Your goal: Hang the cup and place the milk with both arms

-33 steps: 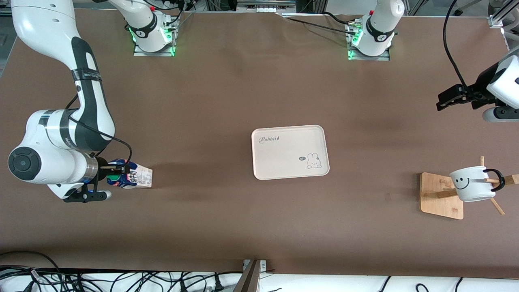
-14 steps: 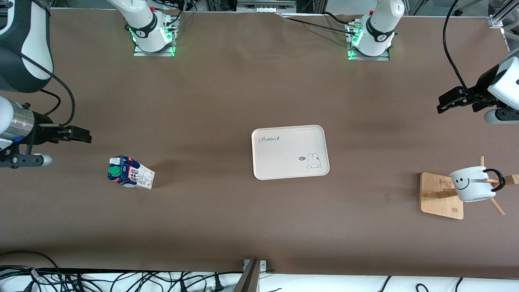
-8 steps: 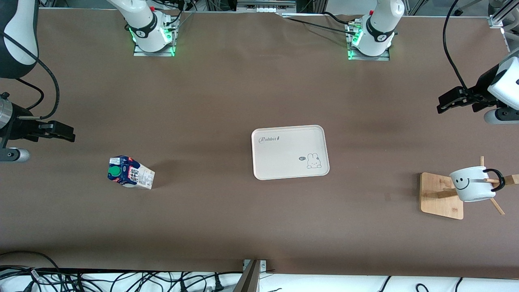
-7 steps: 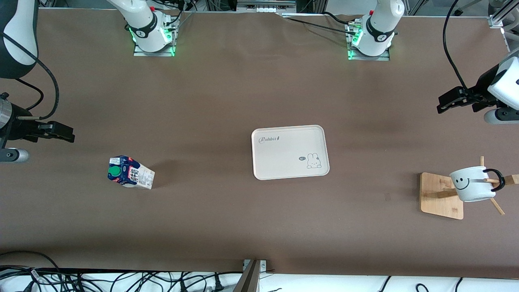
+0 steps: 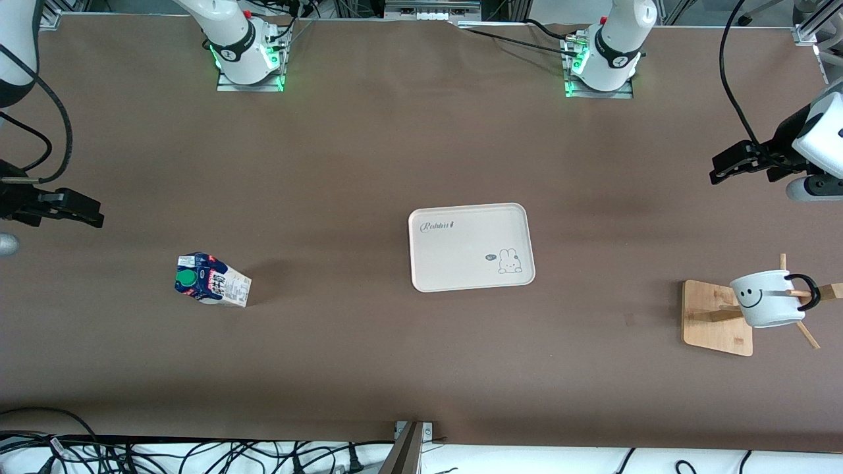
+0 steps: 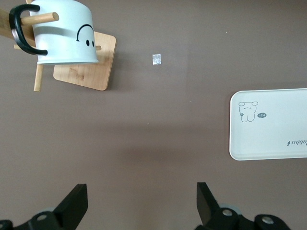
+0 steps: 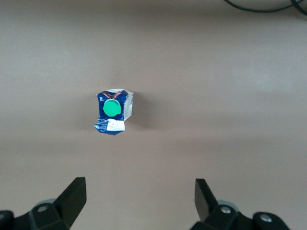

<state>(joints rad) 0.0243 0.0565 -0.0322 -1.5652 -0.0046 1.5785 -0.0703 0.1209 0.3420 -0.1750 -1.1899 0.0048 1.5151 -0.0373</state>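
My right tool point(image 5: 92, 217) is spread wide and empty, up over the bare desk point(image 5: 369, 151) at the right arm's end. My left tool point(image 5: 718, 172) is likewise released and holding nothing, over the desk at the left arm's end, where that arm waits.

The milk point(image 5: 211, 284) stands on the desk toward the right arm's end, well apart from the tray point(image 5: 471, 263) in the middle. The tray has nothing on it. If the milk is meant for that tray, which I judge likely, that half of the job is not done. The carton looks slightly leaning from the front camera, though that may only be the angle; my right wrist view shows its green cap point(image 7: 112, 108) straight on. A tall, narrow carton tips easily: a tool coming down off-centre, or one finger touching first, could knock it over.

The cup point(image 5: 767, 299) hangs by its black handle point(image 5: 805, 293) on a peg of the wooden rack point(image 5: 714, 316), near the left arm's end. The loop sits toward the outer part of the peg, so a brush from my left arm as it swings past could slide the cup off, or shift the light rack on its base.
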